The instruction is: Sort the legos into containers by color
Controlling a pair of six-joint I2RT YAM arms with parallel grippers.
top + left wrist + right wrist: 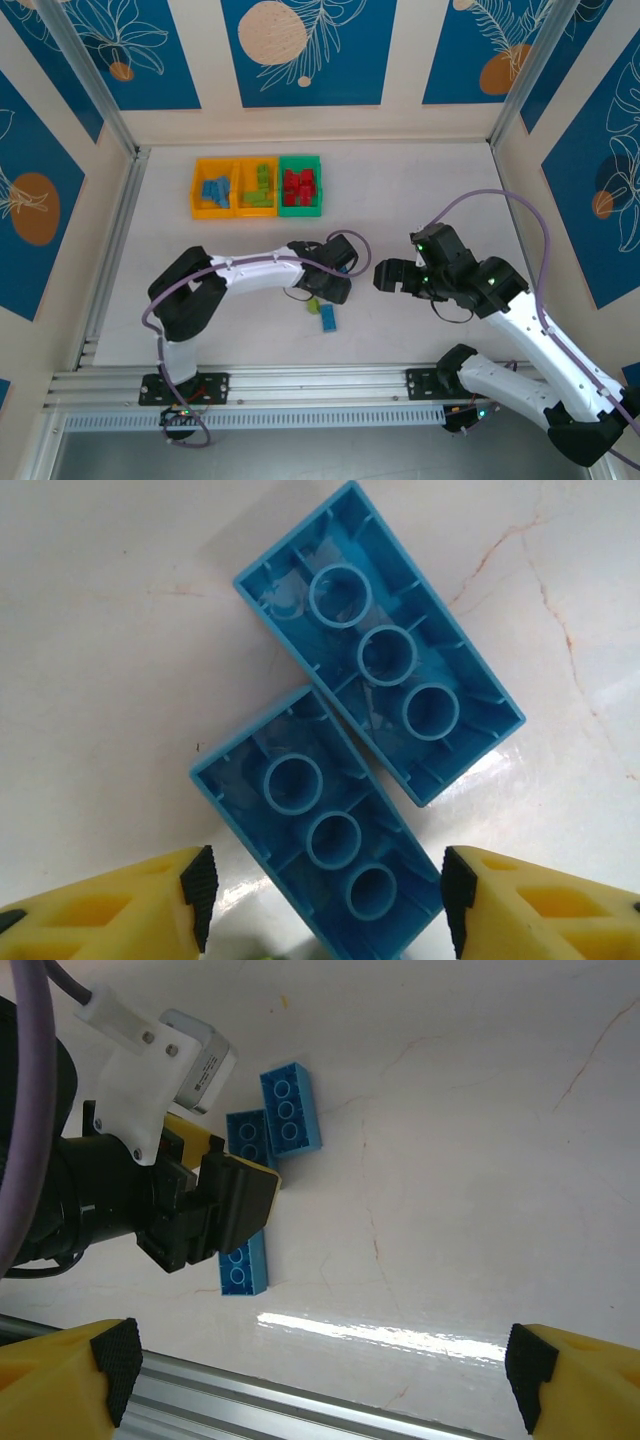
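Legos (pixel 300 186): from above we see blue ones in the left orange-yellow bin of the containers (pixel 236 211), lime in the middle bin and red in the green bin. A loose blue brick (pixel 328 319) and a lime brick (pixel 313 306) lie on the table (pixel 420 190), nearer the arms.
Room from above: pale table, cream walls with blue leaf-patterned panels (pixel 305 50), and a metal rail (pixel 320 385) along the near edge.
Arms from above: the left arm (pixel 250 270) stretches rightward with its wrist over the loose bricks. The right arm (pixel 520 320) is folded, its head pointing left.
Left wrist, surface: on white marbled top, an upper brick (pixel 380 655) and a lower brick (pixel 320 825), both blue, lie hollow side up and touching.
Left wrist, jaws: the left gripper (pixel 328 895) is spread astride the lower brick's near end. We cannot tell whether a pad touches it.
Right wrist, surface: the touching pair lies beside the left gripper, and a third blue brick (pixel 243 1268) pokes out beneath it.
Right wrist, jaws: the right gripper (pixel 322 1360) gapes wide over bare table.
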